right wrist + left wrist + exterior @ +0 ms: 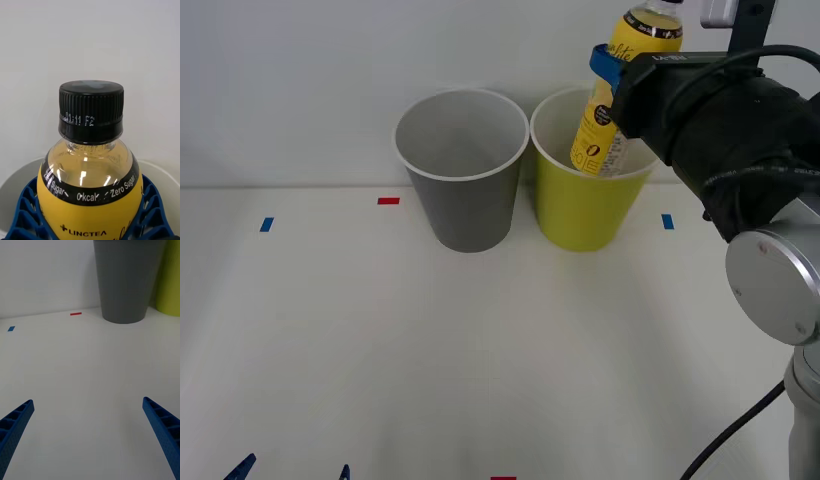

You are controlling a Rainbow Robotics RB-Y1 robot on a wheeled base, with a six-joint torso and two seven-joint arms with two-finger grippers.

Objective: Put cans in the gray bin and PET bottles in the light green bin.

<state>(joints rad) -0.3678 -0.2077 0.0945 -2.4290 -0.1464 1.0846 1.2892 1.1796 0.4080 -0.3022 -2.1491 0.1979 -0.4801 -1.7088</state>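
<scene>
right gripper (605, 75): up at the far right, over the light green bin, and the jaws are clamped on the bottle, one blue finger (22, 210) hugging each side of the yellow label.
bottle (618, 95): tilted, black cap (91, 108) uppermost, its lower end dipped inside the light green bin's mouth; whether the base touches the inner wall is hard to say from here.
light green bin (585, 205): upright on the surface, just beside the gray bin, rims near or touching.
gray bin (463, 200): upright, to the left of the green one, pale inside showing.
left gripper (90, 435): low over the near left of the surface, jaws spread wide, nothing between them, well apart from both bins.
surface (480, 350): white, marked with small tape pieces.
count: one bottle, two bins, two blue tape marks (266, 224) and one red mark (388, 201) near the bins, plus another red mark (502, 477) at the near edge.
</scene>
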